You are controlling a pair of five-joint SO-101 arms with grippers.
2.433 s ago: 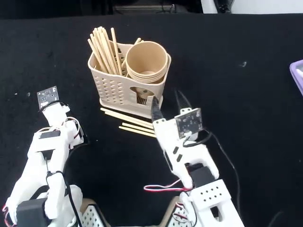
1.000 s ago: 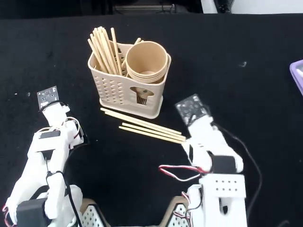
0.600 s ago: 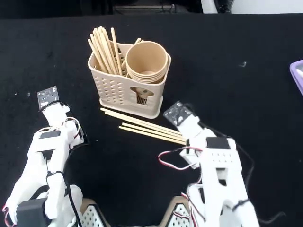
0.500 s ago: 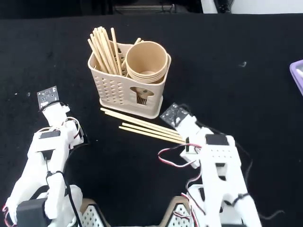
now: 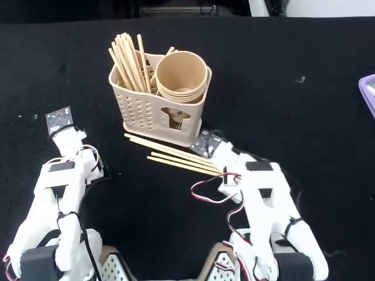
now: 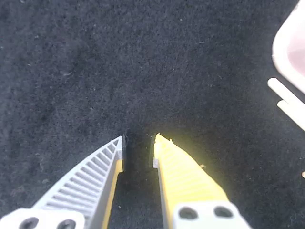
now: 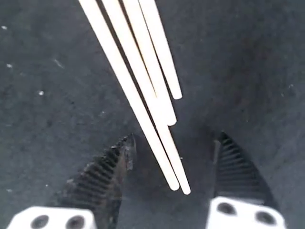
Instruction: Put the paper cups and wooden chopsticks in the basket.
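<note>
surface: black cloth-covered table (image 5: 304, 117) | standing on it: white perforated plastic basket (image 5: 153, 114), toward the far side | lying flat on it: four loose pale wooden chopsticks (image 5: 176, 161), just in front of the basket | right edge: purple object (image 5: 368, 91), cut off by the frame

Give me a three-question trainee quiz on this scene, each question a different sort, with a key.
1. True or false: the paper cups stand stacked inside the basket.
2. The loose chopsticks lie: A) inside the basket; B) on the table beside the basket; C) across the cups.
3. Fill in: the right gripper has its jaws ____, one on each side of the ends of two loose chopsticks.
Key: 1 true; 2 B; 3 open.
</note>
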